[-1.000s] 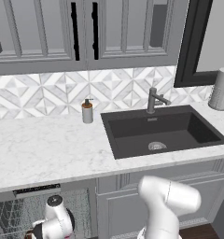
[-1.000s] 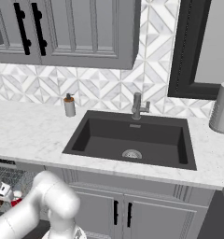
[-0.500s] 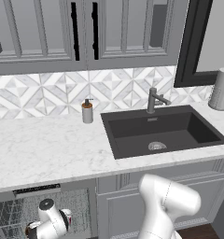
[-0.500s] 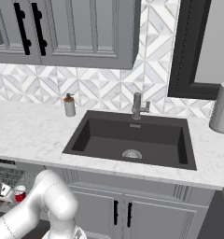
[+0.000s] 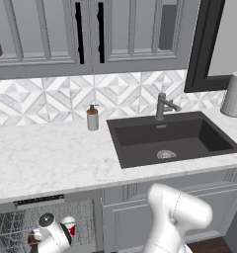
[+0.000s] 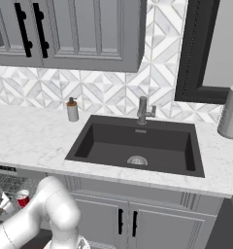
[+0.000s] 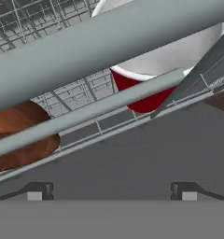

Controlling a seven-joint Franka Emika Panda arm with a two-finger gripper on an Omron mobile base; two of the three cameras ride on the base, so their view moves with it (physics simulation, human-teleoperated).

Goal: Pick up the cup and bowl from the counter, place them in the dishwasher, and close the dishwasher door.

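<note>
The dishwasher (image 5: 39,202) stands open under the counter (image 5: 41,158), its wire rack (image 5: 7,227) pulled out. The red cup (image 5: 69,228) sits upright in the rack, and the brown bowl (image 7: 20,135) lies beside it. In the hand view the cup (image 7: 144,98) and bowl show behind grey rack bars. My gripper (image 7: 111,192) is low at the rack's edge, just in front of both. It is open with nothing between its fingertips (image 7: 39,191). In the right base view the cup (image 6: 22,198) is next to my hand. The dishwasher door shows dark grey below the rack in the hand view.
A grey soap dispenser (image 5: 92,117) stands on the counter by the black sink (image 5: 170,141) with its faucet (image 5: 162,105). A paper towel roll (image 5: 235,94) is at the far right. Grey cabinet doors (image 6: 128,221) are below the sink.
My hand has slid a little to the left, away from the cup, which now shows more fully in the rack. The jaws stay open.
</note>
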